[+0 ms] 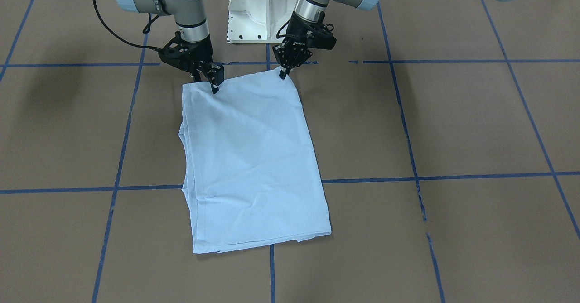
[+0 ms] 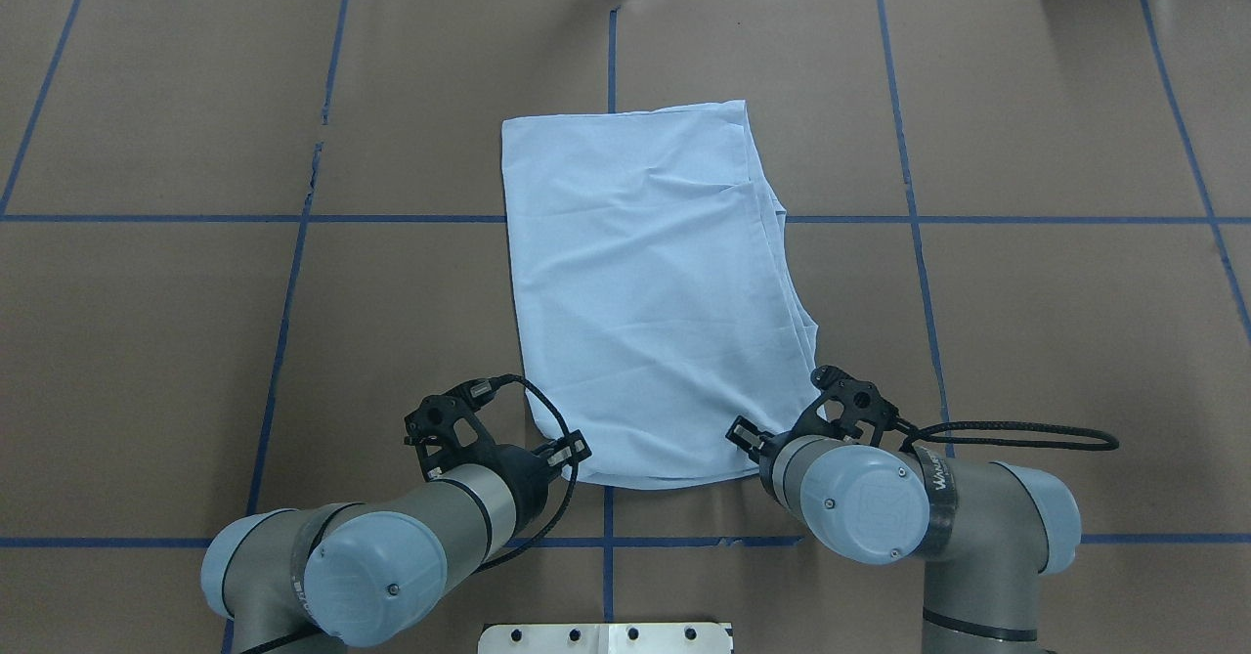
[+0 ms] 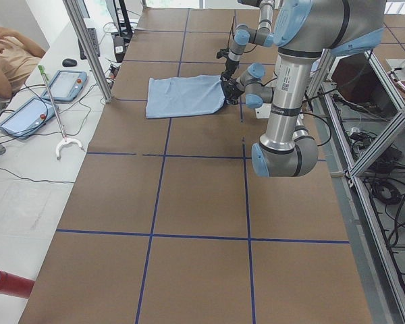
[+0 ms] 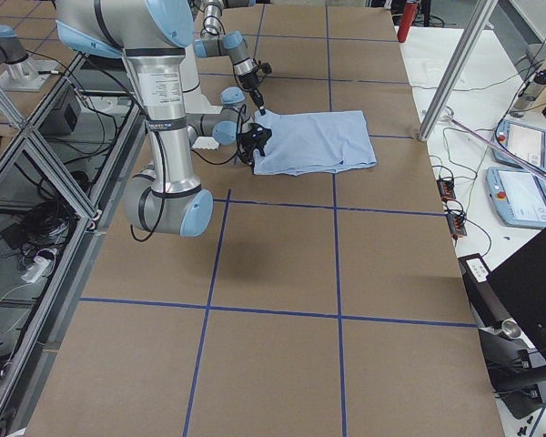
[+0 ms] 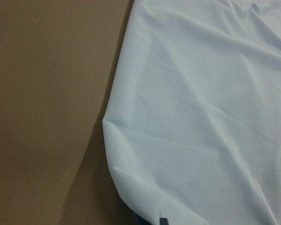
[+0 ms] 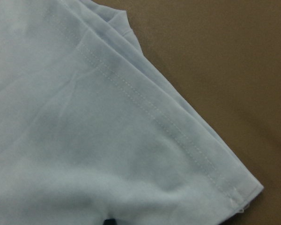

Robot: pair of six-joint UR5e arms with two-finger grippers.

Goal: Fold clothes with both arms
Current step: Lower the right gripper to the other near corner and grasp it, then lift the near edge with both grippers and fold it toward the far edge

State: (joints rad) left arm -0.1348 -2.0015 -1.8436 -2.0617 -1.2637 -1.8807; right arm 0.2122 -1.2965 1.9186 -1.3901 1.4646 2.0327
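The pale light-blue T-shirt lies folded into a long rectangle on the brown table, also in the overhead view. Its print and collar are hidden. My left gripper is shut on the shirt's corner nearest the robot, which is pulled to a small raised point; the overhead view shows it too. My right gripper is open at the same near edge, a little inward of the other corner. The wrist views show only cloth close up: a fold edge and a stitched hem.
The white pedestal base stands just behind the grippers. Blue tape lines grid the table. Another grey arm stands upright at the table's edge. An operator and tablets are on the far side.
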